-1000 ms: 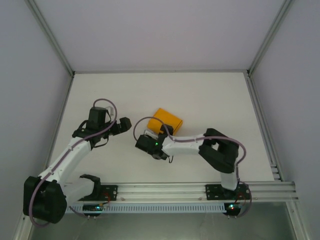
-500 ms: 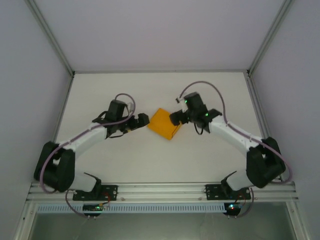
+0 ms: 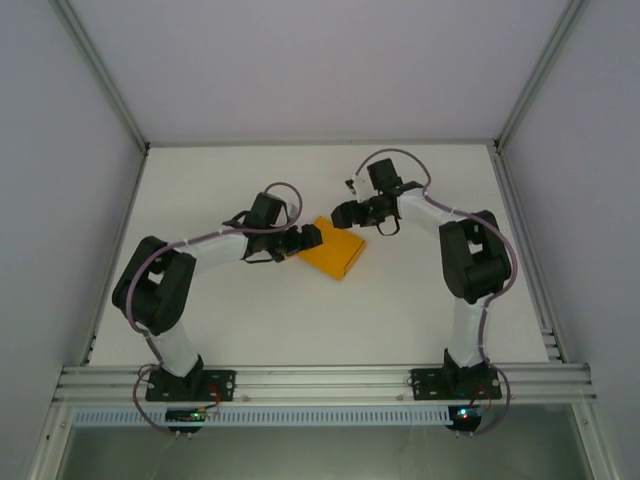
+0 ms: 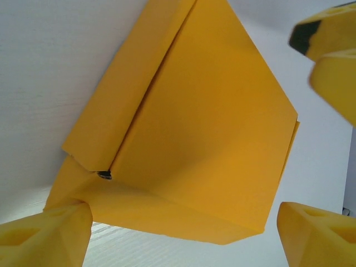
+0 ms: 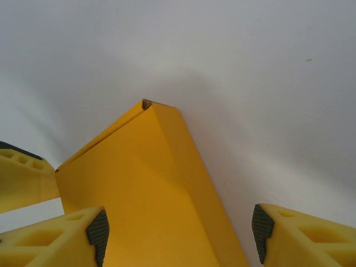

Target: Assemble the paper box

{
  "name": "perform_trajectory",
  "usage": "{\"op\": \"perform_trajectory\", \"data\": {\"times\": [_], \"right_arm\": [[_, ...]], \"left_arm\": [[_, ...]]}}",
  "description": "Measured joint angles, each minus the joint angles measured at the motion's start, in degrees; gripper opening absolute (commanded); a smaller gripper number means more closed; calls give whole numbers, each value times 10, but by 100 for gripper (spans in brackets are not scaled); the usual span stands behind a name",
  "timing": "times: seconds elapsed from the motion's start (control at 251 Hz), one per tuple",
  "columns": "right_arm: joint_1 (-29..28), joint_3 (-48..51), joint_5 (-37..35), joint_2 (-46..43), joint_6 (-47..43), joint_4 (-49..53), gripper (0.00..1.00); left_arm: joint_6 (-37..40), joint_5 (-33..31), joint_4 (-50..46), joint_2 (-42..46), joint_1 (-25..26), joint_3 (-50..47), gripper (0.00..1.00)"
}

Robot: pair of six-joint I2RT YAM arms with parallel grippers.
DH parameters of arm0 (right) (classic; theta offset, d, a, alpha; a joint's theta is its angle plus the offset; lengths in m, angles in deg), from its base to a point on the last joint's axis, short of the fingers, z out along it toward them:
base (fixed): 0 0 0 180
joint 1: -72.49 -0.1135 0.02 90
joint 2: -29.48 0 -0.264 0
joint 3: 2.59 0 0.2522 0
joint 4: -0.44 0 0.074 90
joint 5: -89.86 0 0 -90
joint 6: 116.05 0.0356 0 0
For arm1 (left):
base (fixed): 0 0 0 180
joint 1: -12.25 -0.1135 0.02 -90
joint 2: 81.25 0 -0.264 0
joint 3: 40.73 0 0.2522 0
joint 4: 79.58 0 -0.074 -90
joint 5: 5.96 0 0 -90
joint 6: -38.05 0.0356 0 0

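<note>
- Left claw (image 3: 312, 237) stands open, straddling the left corner of the paper box (image 3: 335, 252). Right claw (image 3: 341, 213) is also open, astride the far corner.
- The box lies mid-counter (image 3: 250, 320), between both claws.
- Risk: if you close on corners, the thin card may buckle or skid.
- The long axis appears diagonal, far-left to near-right, by a small margin.

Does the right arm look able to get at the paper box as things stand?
Probably yes: the paper box sits between the right arm's open jaws, with nothing in the way.
</note>
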Motion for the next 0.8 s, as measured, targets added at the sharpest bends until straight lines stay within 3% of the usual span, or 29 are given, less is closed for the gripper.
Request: {"op": "perform_trajectory", "data": {"times": [0.431,0.515,0.802], "right_arm": [[-9,83,26,-3,45,-52,43],[-10,110,23,-17,70,-80,42],[-20,172,5,-43,135,-166,40]], "left_arm": [[2,-13,-12,-66,1,49,66],[4,-18,-16,-75,0,57,62],[-2,-24,-9,-84,-4,61,36]]}}
